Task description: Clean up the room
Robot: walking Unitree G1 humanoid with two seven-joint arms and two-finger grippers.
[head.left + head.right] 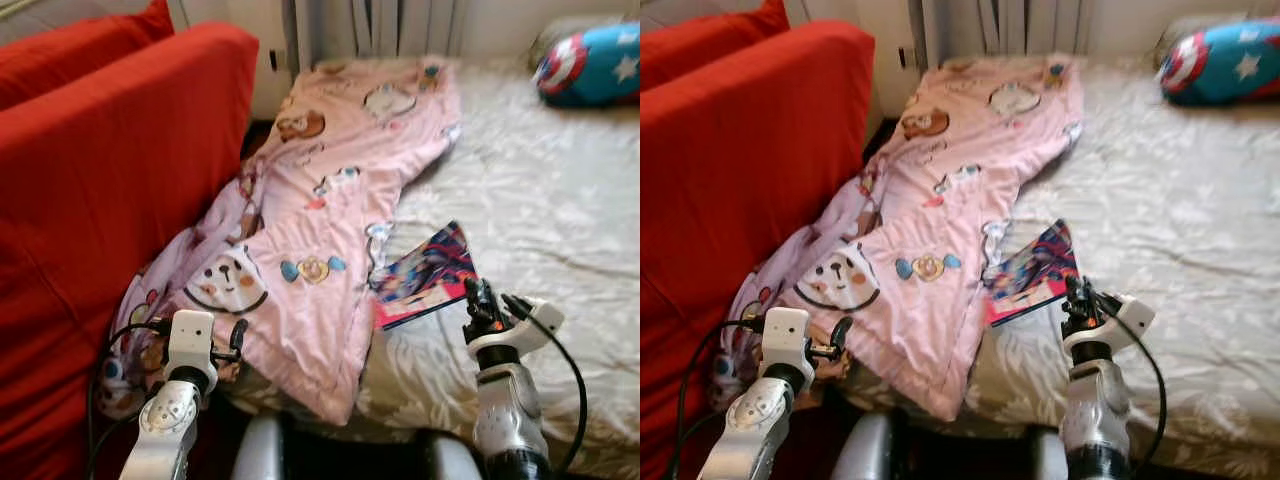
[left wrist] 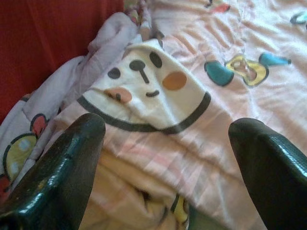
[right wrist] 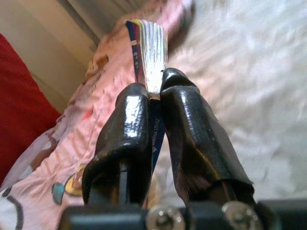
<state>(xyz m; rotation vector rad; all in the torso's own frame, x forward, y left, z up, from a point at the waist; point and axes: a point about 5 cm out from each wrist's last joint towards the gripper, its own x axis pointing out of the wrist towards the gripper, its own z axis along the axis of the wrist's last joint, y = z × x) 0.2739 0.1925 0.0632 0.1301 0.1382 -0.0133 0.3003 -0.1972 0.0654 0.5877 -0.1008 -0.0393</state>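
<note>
Your right gripper (image 1: 481, 300) is clamped on the book's (image 1: 425, 272) near corner; the book runs away from the fingers toward the pink blanket (image 1: 330, 200), near the bed's (image 1: 540, 200) front edge. Left gripper (image 2: 165, 158) is spread over the blanket.

The book (image 1: 425, 277) has its left edge up in the air beside the pink blanket (image 1: 330, 210), and its cover art is too blurred to read. In the right wrist view the book (image 3: 146, 48) shows edge-on, its lower part hidden between the black fingers (image 3: 127, 139). The blanket's lower left end bunches behind the left gripper (image 1: 205, 345) and slips out of sight beside the red sofa (image 1: 90, 200). The sofa is cut by the left and top edges. A blue cushion (image 1: 590, 65) at the far right is cut by the edge. The curtain (image 1: 370, 25) is cropped at the top.
</note>
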